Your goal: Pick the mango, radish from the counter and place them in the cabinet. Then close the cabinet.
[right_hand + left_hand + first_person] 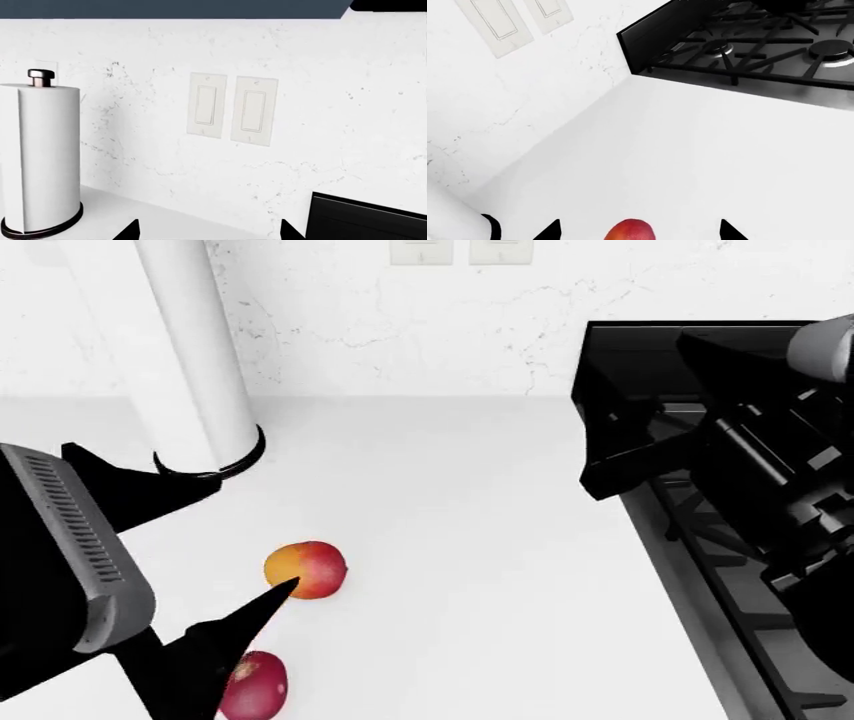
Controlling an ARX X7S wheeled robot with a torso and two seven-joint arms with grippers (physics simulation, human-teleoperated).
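Observation:
The mango (304, 570), orange-yellow with a red blush, lies on the white counter (467, 540). The magenta radish (254, 685) lies nearer to me, partly hidden behind my left arm. In the left wrist view the mango (630, 232) sits between the two spread fingertips of my left gripper (640, 233), which is open and not touching it. One of its fingers (260, 605) reaches the mango's near side in the head view. My right gripper (210, 232) is open and empty, raised and facing the back wall. The cabinet shows along the top edge of the right wrist view.
A paper towel roll on a dark base (187, 360) stands at the back left of the counter. A black gas stove (761, 640) is at the right, with my right arm (774, 470) above it. Two wall switches (233, 107) are on the marbled backsplash.

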